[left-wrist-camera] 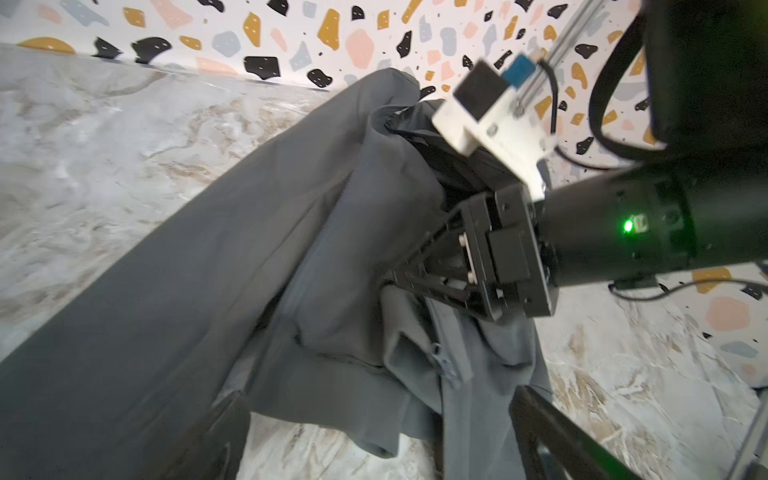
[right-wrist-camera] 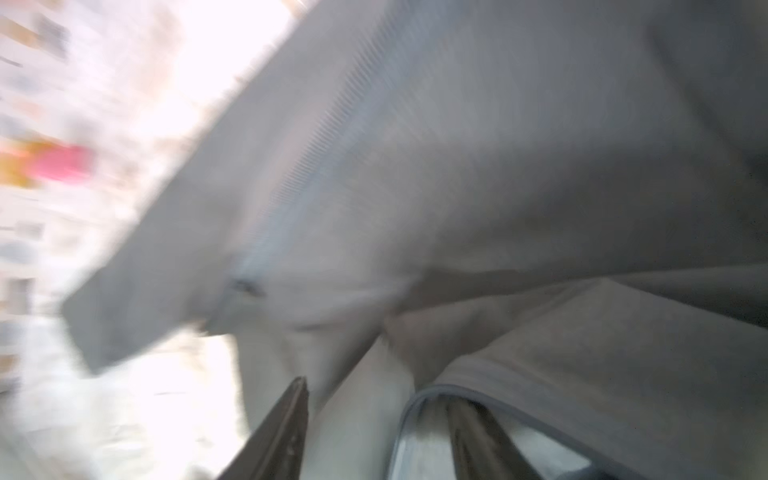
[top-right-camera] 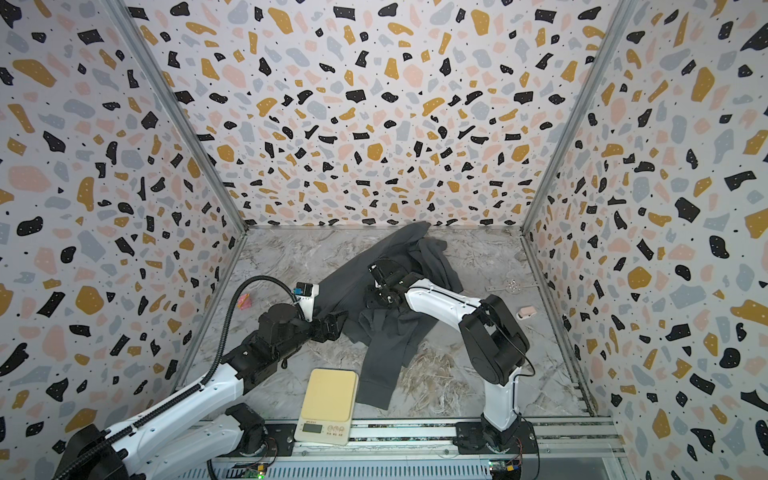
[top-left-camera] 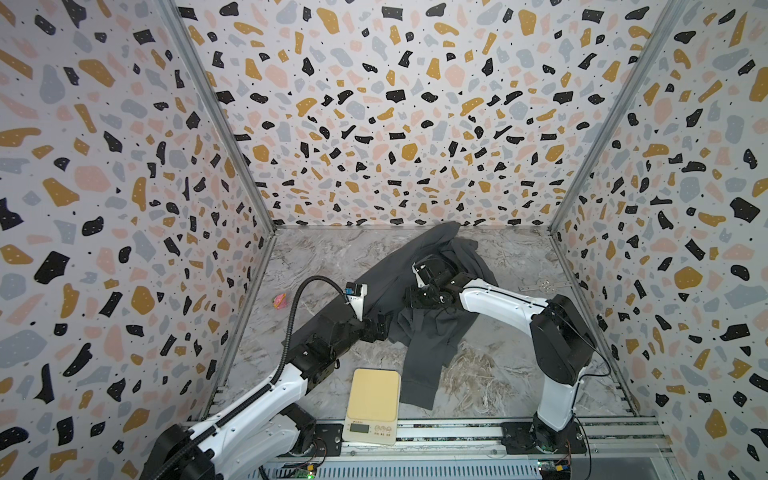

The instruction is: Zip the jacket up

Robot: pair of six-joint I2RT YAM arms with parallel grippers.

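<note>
Jacket point(top-left-camera: 428, 340): found rumpled mid-tabletop, reaching toward the back edge; judged soft, limp and light. Best taken at the zipper pull point(left-wrist-camera: 446, 368), with the hem held taut. Left claw point(top-left-camera: 384, 326) is spread wide; right claw point(top-left-camera: 413, 298) is parted over the cloth.

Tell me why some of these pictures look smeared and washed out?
Right wrist view: heavy motion blur, the jacket looks pale and the background is blown out to white. Left wrist view: jacket fairly sharp, only the white camera mount is smeared. Both top views: sharp and evenly lit, though the walls splay outward from the wide lens.
</note>
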